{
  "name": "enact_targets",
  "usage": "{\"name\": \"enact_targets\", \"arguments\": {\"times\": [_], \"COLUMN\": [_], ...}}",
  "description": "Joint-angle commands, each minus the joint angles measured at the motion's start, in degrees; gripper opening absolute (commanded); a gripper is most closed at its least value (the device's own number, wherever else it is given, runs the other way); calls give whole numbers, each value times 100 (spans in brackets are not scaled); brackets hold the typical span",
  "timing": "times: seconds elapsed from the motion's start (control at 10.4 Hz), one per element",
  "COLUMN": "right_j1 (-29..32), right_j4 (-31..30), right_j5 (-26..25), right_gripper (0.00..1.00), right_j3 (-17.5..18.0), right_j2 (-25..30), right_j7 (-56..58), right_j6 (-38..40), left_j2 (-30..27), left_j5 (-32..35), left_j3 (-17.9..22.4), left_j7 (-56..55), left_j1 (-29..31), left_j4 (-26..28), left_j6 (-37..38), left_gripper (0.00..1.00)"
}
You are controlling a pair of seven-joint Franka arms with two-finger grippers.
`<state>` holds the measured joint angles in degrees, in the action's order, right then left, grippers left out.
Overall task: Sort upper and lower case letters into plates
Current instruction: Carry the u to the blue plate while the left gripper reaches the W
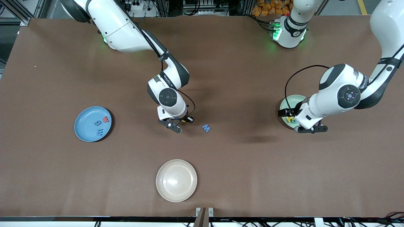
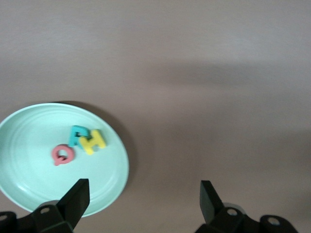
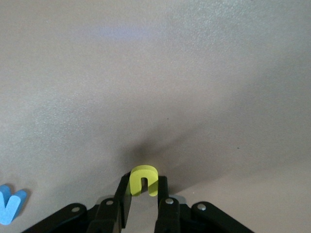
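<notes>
My right gripper (image 1: 182, 122) is low over the middle of the table, shut on a small yellow letter (image 3: 144, 180) (image 1: 183, 120). A blue letter (image 1: 206, 128) (image 3: 9, 204) lies on the table beside it, toward the left arm's end. The blue plate (image 1: 82, 130) holds a red letter (image 1: 105, 119) and two blue ones (image 1: 98, 127). My left gripper (image 1: 311, 129) (image 2: 144, 188) hangs open and empty over the edge of the mint plate (image 1: 292, 101) (image 2: 29, 145). In that plate lie a teal letter (image 2: 77, 135), a yellow letter (image 2: 93, 141) and a red letter (image 2: 62, 155).
A cream-beige round plate (image 1: 176, 180) sits empty near the table's front edge, nearer the camera than the right gripper. Brown table surface stretches between the plates.
</notes>
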<state>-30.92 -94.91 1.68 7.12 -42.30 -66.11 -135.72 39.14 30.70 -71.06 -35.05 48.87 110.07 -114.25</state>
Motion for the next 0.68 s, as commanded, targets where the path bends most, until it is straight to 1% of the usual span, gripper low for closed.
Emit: {"name": "enact_targets", "arguments": {"times": [0.0, 0.19, 0.39, 0.58], "right_j1": [7, 164, 541, 1007], "right_j4": [147, 576, 946, 983], "right_j5": [-89, -89, -28, -1], "right_gripper": [4, 4, 5, 5], "right_j3": [-44, -44, -35, 0], "right_j2": [-60, -33, -7, 159], "right_j7": [-95, -8, 429, 1149], "right_j6": [141, 903, 1712, 2363], "left_j2": [-143, -162, -109, -100], "left_j5": [477, 612, 630, 630], "left_j3": [-13, -4, 31, 75], "left_j7": [-27, -142, -483, -617], "left_j1": [-561, -948, -1256, -1554], "left_j4": [-56, -73, -170, -266], "left_j6": [78, 69, 69, 69], "left_gripper": [100, 100, 100, 100]}}
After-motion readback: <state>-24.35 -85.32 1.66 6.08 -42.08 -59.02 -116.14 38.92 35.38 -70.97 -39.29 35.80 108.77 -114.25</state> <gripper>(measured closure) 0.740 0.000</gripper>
